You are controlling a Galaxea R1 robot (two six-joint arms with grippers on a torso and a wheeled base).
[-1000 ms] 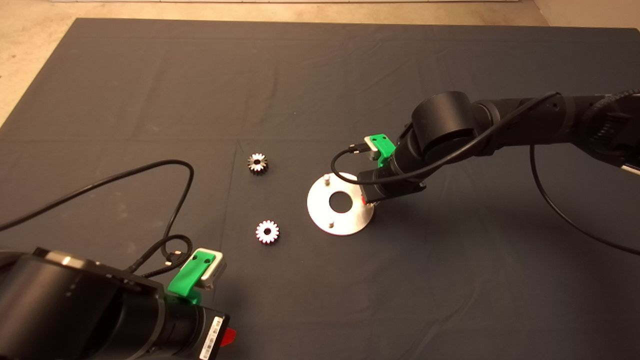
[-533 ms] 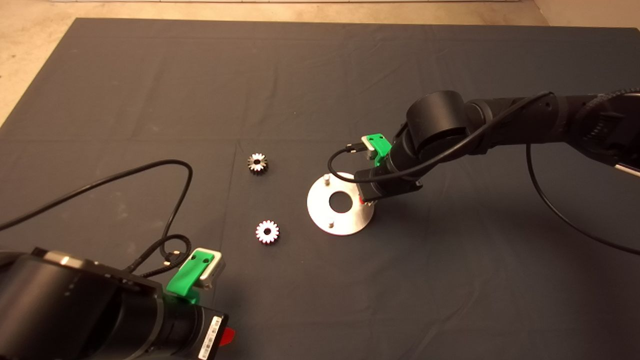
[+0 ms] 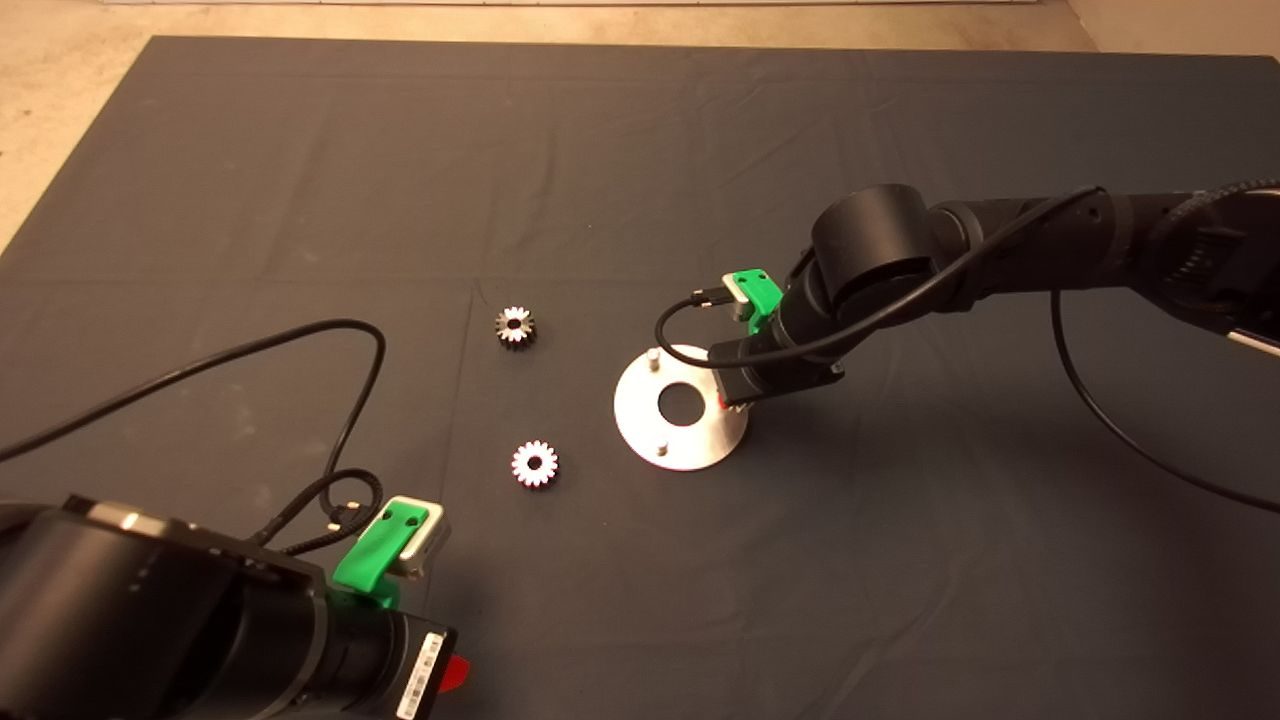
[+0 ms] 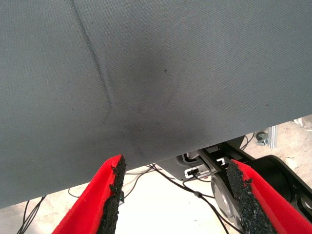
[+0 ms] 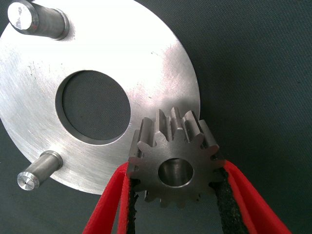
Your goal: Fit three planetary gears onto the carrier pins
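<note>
Our right gripper [image 5: 174, 195] reaches in over the right edge of the flat, brushed-metal disc [image 3: 640, 425], red fingers [image 5: 109, 204] clamped on a small toothed steel gear [image 5: 173, 158]. Two short silver pegs [image 5: 39, 19] stand bare. Two more shiny gears [image 3: 535, 464] lie on the dark woven mat [image 3: 300, 180], left of the disc. Our left gripper [image 4: 175, 195] waits at the lower left, spread apart.

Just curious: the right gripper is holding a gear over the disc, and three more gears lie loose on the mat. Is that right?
Not quite: the head view shows two loose gears on the mat, not three. The right gripper does hold a gear over the disc.
</note>
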